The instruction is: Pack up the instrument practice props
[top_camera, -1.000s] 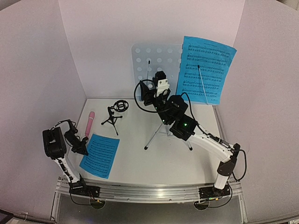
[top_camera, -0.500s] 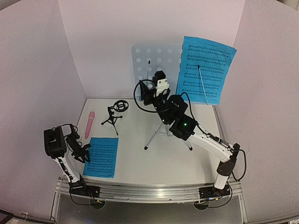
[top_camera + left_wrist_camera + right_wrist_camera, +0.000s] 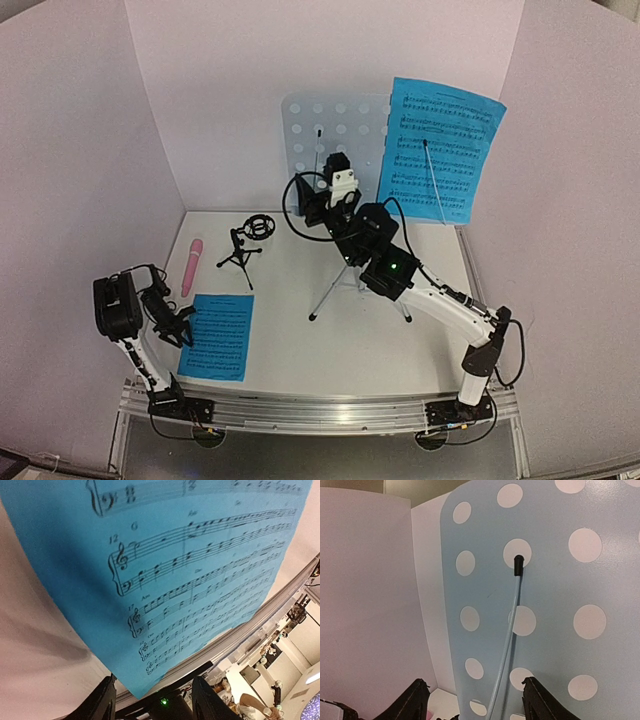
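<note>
left gripper (image 3: 172, 325) sat low at the left edge of the flat blue sheet-music page (image 3: 215, 335) on the white table (image 3: 300, 350). its jaws were spread, with nothing seen between them. the page lay flush on the surface, so the fingers would likely skate over it, crease it, or nudge it toward the near table edge just beside it.

right gripper (image 3: 322, 197) was raised in front of the pale perforated music stand (image 3: 555, 645), jaws wide apart and empty. a thin silver retaining wire with a black tip (image 3: 509, 630) ran up between them. the stand looked top-heavy on its slim silver tripod legs (image 3: 330, 295), so a push on the panel could tip it toward the back wall. that would shake loose the second blue sheet-music page (image 3: 440, 150) held on its right side. the right arm's own links crowded those legs, leaving little room to come down.

a pink stick microphone (image 3: 191, 266) lay on the table behind the left gripper, near the flat page. the small black tripod mic stand with ring mount (image 3: 245, 245) stood upright between the microphone and the music stand. a careless sweep from either arm could knock it over.
</note>
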### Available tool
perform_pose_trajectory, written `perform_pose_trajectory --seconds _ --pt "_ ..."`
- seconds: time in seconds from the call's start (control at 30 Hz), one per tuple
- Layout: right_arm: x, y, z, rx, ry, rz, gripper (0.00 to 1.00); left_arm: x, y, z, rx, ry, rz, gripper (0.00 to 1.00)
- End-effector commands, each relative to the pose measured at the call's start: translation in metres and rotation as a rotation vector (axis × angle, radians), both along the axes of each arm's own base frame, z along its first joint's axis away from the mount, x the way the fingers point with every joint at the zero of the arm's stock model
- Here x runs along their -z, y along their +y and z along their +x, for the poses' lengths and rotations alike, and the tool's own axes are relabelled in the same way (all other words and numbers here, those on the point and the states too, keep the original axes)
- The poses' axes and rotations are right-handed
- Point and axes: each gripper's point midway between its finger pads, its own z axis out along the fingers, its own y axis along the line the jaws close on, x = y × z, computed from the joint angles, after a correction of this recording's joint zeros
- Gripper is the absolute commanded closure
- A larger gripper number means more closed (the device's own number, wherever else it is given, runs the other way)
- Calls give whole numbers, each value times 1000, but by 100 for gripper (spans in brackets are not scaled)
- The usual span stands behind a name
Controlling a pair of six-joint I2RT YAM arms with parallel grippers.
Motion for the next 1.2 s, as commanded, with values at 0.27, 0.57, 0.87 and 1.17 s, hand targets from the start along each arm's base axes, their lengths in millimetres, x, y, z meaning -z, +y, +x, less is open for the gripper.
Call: perform_pose_trajectory --seconds 0.27,0.57,0.87,1.17 --pt "8 -24 -46 -148 68 -150 31 -190 -25 126 -25 -750 -154 40" --pt "32 -62 -93 -287 199 -356 30 -354 -114 149 206 -1342 -253 35" --pt "-4 -175 -96 58 215 -259 36 -473 -209 151 184 -1575 -511 36" --pt "-39 -227 -92 296 169 -224 37 -523 -319 120 238 -1614 -767 36"
